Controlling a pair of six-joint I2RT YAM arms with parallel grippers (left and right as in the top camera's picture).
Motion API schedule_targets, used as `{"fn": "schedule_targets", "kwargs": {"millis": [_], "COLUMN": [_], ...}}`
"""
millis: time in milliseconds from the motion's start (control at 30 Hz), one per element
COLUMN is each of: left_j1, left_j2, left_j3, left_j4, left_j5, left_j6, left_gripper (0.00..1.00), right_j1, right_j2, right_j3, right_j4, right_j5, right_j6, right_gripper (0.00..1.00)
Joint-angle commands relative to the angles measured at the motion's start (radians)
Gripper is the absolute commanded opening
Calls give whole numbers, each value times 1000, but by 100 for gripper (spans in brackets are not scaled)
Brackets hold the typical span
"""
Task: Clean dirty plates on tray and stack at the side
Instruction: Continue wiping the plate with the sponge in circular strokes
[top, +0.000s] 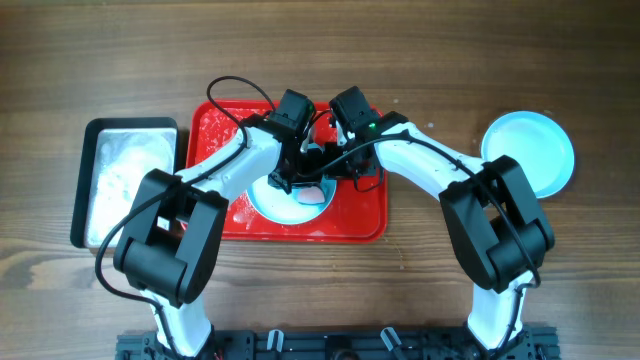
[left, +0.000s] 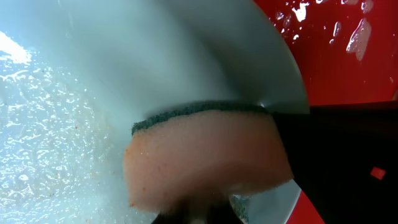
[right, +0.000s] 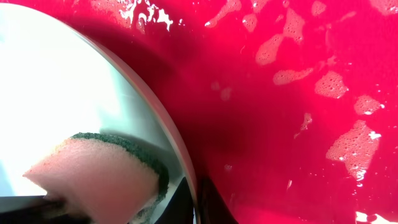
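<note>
A pale turquoise plate (top: 300, 207) lies on the wet red tray (top: 352, 218), partly hidden under both grippers. My left gripper (top: 285, 178) is shut on a pink sponge (left: 205, 165) with a green scrub face, which is pressed on the plate's wet surface (left: 155, 56). My right gripper (top: 340, 165) is shut on the plate's rim (right: 186, 180); its dark finger (left: 348, 155) shows beside the sponge. In the right wrist view the plate (right: 62, 81) fills the left, with the sponge (right: 93, 177) on it and the soapy tray (right: 280, 124) to the right.
Another turquoise plate (top: 528, 150) sits on the wooden table right of the tray. A grey metal pan (top: 125, 180) with white foam stands left of the tray. Foam patches (right: 357, 146) dot the tray floor.
</note>
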Motion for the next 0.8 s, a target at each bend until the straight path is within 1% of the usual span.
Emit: {"fn": "schedule_targets", "kwargs": {"millis": [0, 67, 100, 133, 200, 267, 300, 367, 467, 633, 667, 700, 767], "left_j1": [-67, -67, -67, -67, -67, -67, -67, -67, -67, -67, -67, -67, -67], "left_j2": [40, 40, 40, 40, 40, 40, 40, 40, 40, 40, 40, 40, 40], "left_j3": [-22, -22, -22, -22, -22, -22, -22, -22, -22, -22, -22, -22, -22], "left_j4": [-64, -113, -139, -165, -176, -164, -152, -125, -82, 47, 65, 83, 99], "left_j5": [37, -106, -221, -385, -547, -677, -718, -745, -745, -744, -740, -719, -556], "left_j6": [39, 27, -17, -89, -171, -243, -263, -285, -285, -288, -308, -313, -274], "left_gripper": [4, 4, 4, 4, 4, 4, 4, 4, 4, 4, 4, 4, 4], "right_j1": [25, 25, 25, 25, 25, 25, 25, 25, 25, 25, 25, 25, 25], "right_j2": [48, 49, 48, 49, 48, 48, 49, 48, 49, 49, 49, 49, 49], "right_j3": [-18, -18, -18, -18, -18, -18, -18, -18, -18, -18, -18, -18, -18], "right_j4": [8, 10, 9, 8, 8, 9, 8, 4, 5, 6, 6, 6, 6], "right_j5": [57, 57, 57, 57, 57, 57, 57, 57, 57, 57, 57, 57, 58], "right_j6": [13, 14, 14, 13, 13, 14, 13, 13, 13, 9, 10, 10, 9], "right_gripper": [4, 4, 4, 4, 4, 4, 4, 4, 4, 4, 4, 4, 4]}}
